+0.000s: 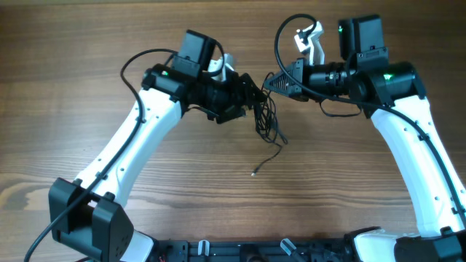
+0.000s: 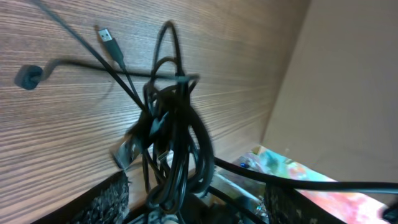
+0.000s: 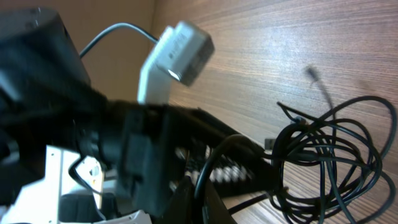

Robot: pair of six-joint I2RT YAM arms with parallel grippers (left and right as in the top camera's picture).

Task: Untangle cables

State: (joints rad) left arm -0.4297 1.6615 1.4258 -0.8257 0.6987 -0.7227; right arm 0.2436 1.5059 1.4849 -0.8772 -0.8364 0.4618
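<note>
The cables (image 1: 266, 120) were seen bunched in a dark knot over the wooden tabletop (image 1: 218, 196), near its middle and between the two arms. From the knot a single thin strand was trailed towards the near edge, ended by a small plug (image 1: 253, 173) hanging above the wood. The left hand (image 1: 250, 98) was placed at the left side of the knot, its jaws spread wide. In the left wrist view the cables (image 2: 174, 137) were framed between the two textured fingers (image 2: 109, 196); whether either pad was touched could not be told. Beyond them a flat USB plug (image 2: 107, 36) and a strand with a round dark end (image 2: 28, 76) were hung above the wood. The right hand (image 1: 271, 81) was held at the far right side of the knot, its jaws closed; whether a strand was pinched between them could not be told. In the blurred right wrist view the cables (image 3: 329, 155) were shown as wide loops over the tabletop, beside the left arm.
</note>
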